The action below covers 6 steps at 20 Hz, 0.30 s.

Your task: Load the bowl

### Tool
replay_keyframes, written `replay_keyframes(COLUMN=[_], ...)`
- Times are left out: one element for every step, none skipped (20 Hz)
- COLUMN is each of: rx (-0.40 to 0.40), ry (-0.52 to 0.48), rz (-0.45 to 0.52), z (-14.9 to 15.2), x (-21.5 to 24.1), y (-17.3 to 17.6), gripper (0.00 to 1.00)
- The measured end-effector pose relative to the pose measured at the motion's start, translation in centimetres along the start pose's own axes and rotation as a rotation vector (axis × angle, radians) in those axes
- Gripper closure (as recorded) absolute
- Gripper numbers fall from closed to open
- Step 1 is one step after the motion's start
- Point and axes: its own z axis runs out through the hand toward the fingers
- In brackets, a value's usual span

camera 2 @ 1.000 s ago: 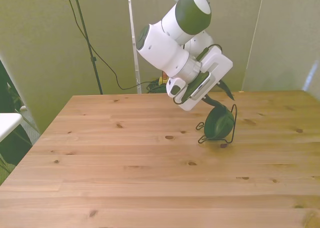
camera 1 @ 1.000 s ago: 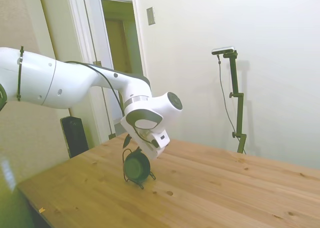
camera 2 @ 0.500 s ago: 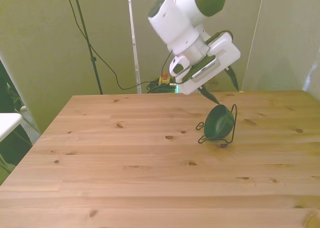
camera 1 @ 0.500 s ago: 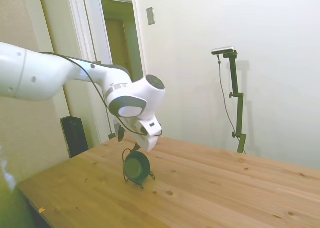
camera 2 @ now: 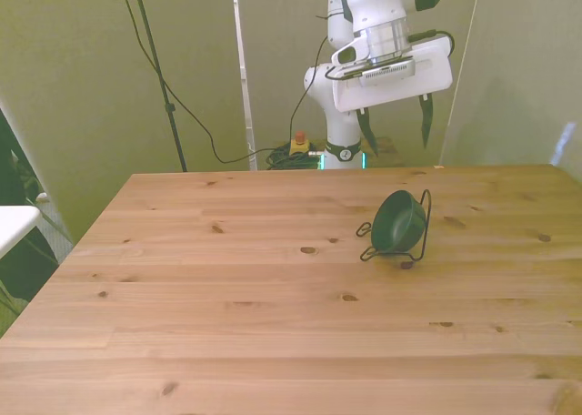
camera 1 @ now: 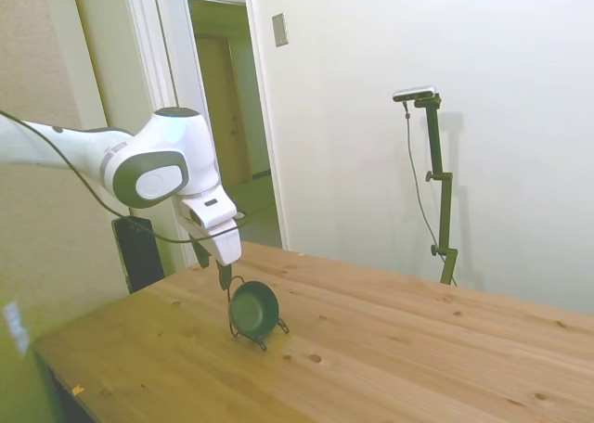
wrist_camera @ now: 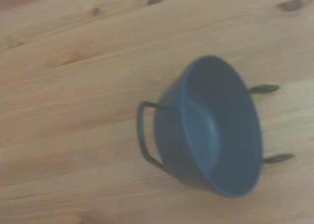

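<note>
bowl (camera 2: 397,222): on edge in wire rack (camera 2: 420,226), mouth facing front view's left | gripper (camera 2: 395,128): spread, empty, above

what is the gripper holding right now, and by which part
Nothing. The gripper is open and up off the table, clear of the bowl, which sits tilted on its side in the wire rack.

We can see the dark green bowl (camera 1: 254,309) sitting tilted in the thin wire rack (camera 1: 243,326) on the wooden table (camera 1: 390,349) (arm's gripper (camera 1: 213,263) hangs just above it, not touching).
</note>
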Motion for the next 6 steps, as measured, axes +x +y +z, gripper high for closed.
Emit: replay_keyframes(rx=[-0.019,-0.034,-0.052,-0.066,-0.077,-0.086], ry=[0.042,0.084,0.121,0.145,0.157,0.158], rz=[0.011,0.023,0.034,0.039,0.036,0.032], z=[-0.2,-0.4,-0.5,-0.5,-0.3,-0.2], x=[-0.5,-0.9,-1.3,-1.7,-2.1,-2.5], y=[0.5,1.0,1.6,2.2,2.7,3.2], gripper=[0.00,0.00,0.00,0.00,0.00,0.00])
